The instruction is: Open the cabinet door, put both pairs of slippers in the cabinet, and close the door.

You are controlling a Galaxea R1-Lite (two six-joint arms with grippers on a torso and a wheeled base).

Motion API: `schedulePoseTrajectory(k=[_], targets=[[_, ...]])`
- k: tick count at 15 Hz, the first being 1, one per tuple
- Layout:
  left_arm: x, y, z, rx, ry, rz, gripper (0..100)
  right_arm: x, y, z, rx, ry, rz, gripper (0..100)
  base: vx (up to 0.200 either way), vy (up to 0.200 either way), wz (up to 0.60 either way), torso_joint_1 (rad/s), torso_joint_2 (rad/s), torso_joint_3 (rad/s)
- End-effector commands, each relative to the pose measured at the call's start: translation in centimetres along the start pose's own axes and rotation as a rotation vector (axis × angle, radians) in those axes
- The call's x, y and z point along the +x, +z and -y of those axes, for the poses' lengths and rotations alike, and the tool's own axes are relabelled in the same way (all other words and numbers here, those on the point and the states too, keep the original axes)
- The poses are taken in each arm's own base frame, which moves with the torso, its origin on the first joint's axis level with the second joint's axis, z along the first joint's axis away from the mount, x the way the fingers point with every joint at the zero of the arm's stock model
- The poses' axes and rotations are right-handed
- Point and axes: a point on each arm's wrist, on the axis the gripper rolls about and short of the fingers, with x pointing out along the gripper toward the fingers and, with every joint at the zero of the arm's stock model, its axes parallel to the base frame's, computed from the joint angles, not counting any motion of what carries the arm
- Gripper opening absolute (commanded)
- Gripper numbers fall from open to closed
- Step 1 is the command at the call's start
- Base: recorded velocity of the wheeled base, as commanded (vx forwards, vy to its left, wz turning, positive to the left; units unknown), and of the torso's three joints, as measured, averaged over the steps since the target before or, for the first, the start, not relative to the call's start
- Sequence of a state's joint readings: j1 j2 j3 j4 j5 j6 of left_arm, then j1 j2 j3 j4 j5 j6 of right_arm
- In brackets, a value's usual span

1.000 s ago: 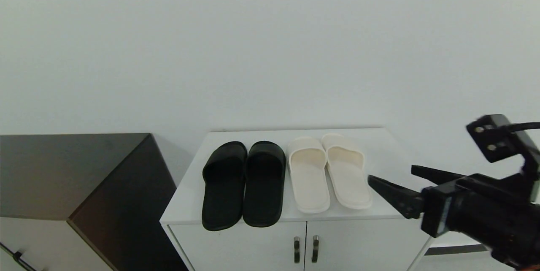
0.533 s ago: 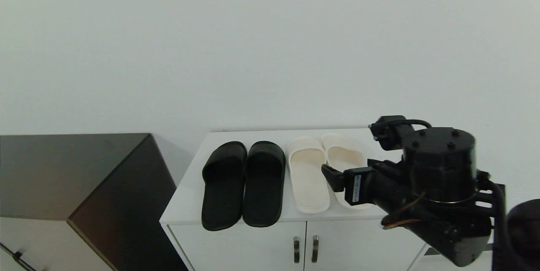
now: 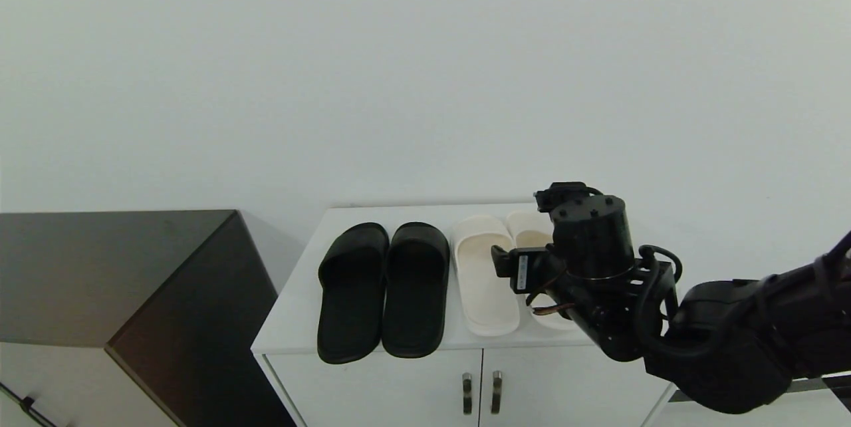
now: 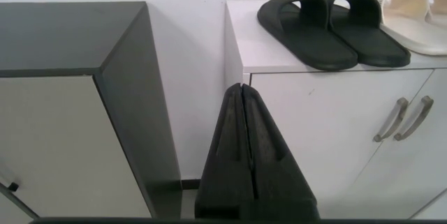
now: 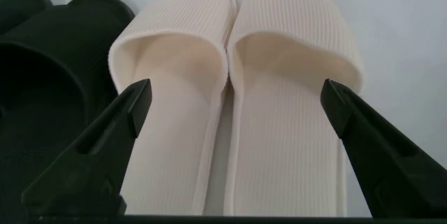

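A pair of black slippers (image 3: pixel 382 287) and a pair of cream slippers (image 3: pixel 484 274) lie side by side on top of the white cabinet (image 3: pixel 292 320). Its two doors are closed, with metal handles (image 3: pixel 481 392) at the middle seam. My right gripper (image 5: pixel 237 147) hangs open just above the cream slippers (image 5: pixel 237 112), one finger on each outer side, touching neither. The right arm's wrist (image 3: pixel 588 241) covers most of the right cream slipper. My left gripper (image 4: pixel 246 98) is shut and empty, held low, left of the cabinet doors (image 4: pixel 335 133).
A cabinet with a dark top (image 3: pixel 100 261) stands close to the left of the white one, with a narrow gap between them. A plain white wall (image 3: pixel 425 81) runs directly behind both.
My right arm has swung in from the right edge to over the cream slippers, its gripper now pointing mostly forward and slightly down. The slippers and doors have not moved.
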State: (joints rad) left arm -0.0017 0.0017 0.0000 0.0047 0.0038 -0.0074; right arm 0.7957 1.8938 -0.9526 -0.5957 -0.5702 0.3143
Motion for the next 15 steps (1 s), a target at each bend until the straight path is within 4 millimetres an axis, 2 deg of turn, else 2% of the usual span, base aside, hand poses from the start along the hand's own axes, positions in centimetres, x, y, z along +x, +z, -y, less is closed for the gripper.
schedulePoseTrajectory(k=[1,15], targets=[[0.0,0.0,0.0,0.000,0.001,0.002,0,1.2,-0.7,-0.3,-0.009,-0.012,-0.014,100,0.000,0.000,0.00,0.000,0.00,0.000],[0.0,0.0,0.0,-0.002,0.001,0.000,0,7.2,-1.5,-0.4,-0.042,-0.013,-0.008,100,0.000,0.000,0.00,0.000,0.00,0.000]])
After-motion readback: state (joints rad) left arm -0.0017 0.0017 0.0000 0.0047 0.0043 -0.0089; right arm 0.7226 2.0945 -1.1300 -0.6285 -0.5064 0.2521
